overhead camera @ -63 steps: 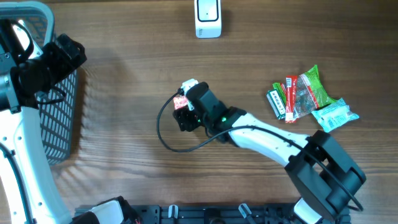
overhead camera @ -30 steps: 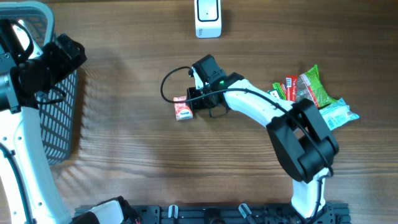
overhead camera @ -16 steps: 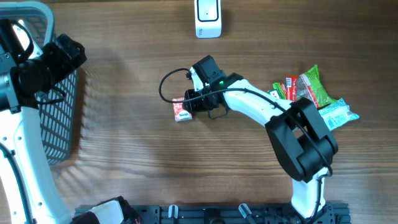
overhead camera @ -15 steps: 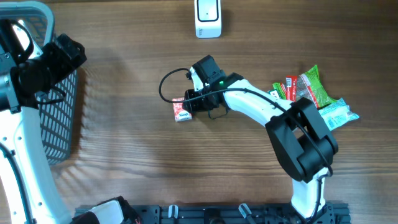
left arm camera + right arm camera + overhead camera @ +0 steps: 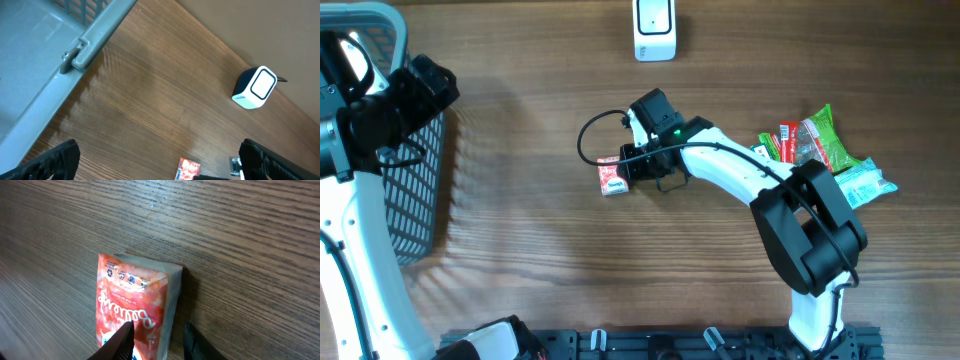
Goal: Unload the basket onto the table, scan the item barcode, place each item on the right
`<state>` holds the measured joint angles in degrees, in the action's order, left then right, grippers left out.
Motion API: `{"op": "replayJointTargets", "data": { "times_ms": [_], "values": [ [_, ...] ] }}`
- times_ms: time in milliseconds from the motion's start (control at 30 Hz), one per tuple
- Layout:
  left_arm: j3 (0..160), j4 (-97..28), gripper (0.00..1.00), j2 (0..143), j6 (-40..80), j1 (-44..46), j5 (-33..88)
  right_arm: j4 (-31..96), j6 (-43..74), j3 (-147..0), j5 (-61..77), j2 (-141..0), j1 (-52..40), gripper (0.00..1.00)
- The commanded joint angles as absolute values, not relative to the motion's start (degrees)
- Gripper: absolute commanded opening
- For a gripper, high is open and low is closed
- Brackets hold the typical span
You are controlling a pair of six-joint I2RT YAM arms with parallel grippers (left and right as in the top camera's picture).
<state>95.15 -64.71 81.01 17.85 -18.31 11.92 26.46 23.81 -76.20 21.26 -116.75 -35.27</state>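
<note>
Overhead: right jaws (image 5: 632,168) are part open at the red packet (image 5: 612,177) mid-bench, well apart from the scanner (image 5: 654,28) at the far edge.
Left wrist: left jaws (image 5: 160,162) stand wide apart, empty.
Right wrist: the grip takes only the packet's near end, so the packet may pivot or slip when lifted.

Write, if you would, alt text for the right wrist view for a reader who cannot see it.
A red packet with white lettering lies on a wood-grain table, seen close up. The two dark fingertips of the right gripper enter from below, one over the packet's face, one beside its right edge; they do not pinch it yet.
</note>
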Motion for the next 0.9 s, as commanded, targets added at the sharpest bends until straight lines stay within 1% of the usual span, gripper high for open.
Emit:
{"op": "replayJointTargets", "data": {
  "times_ms": [0, 167, 300, 433, 500, 567, 600, 667, 733, 867],
  "values": [
    [95.6, -64.6, 1.0, 80.9, 16.9, -18.1, 12.6, 26.0, 24.2, -75.3, 20.3, -116.2, -36.4, 0.33],
    [95.6, -64.6, 1.0, 80.9, 16.9, -18.1, 12.6, 26.1, 24.3, -75.3, 20.3, -116.4, -37.2, 0.33],
    [95.6, -64.6, 1.0, 80.9, 16.9, -18.1, 12.6, 26.9, 27.2, -75.3, 16.8, -116.9, -37.2, 0.31],
    [95.6, -64.6, 1.0, 80.9, 16.9, -18.1, 12.6, 26.9, 27.2, -75.3, 16.3, -117.8, -37.2, 0.29],
    [95.6, -64.6, 1.0, 80.9, 16.9, -18.1, 12.6, 26.8, 27.2, -75.3, 16.5, -117.9, -37.2, 0.13],
    [95.6, -64.6, 1.0, 80.9, 16.9, -18.1, 12.6, 26.8, 27.2, -75.3, 16.5, -117.9, -37.2, 0.11],
    [95.6, -64.6, 1.0, 80.9, 16.9, -18.1, 12.6, 26.8, 27.2, -75.3, 16.5, -117.9, -37.2, 0.13],
    [95.6, -64.6, 1.0, 80.9, 16.9, -18.1, 12.6, 26.9, 27.2, -75.3, 16.6, -117.9, -37.2, 0.29],
    [95.6, -64.6, 1.0, 80.9, 16.9, -18.1, 12.6, 26.9, 27.2, -75.3, 17.0, -117.9, -37.3, 0.3],
    [95.6, -64.6, 1.0, 80.9, 16.9, -18.1, 12.6, 26.7, 27.2, -75.3, 17.1, -118.5, -38.2, 0.28]
  ]
}}
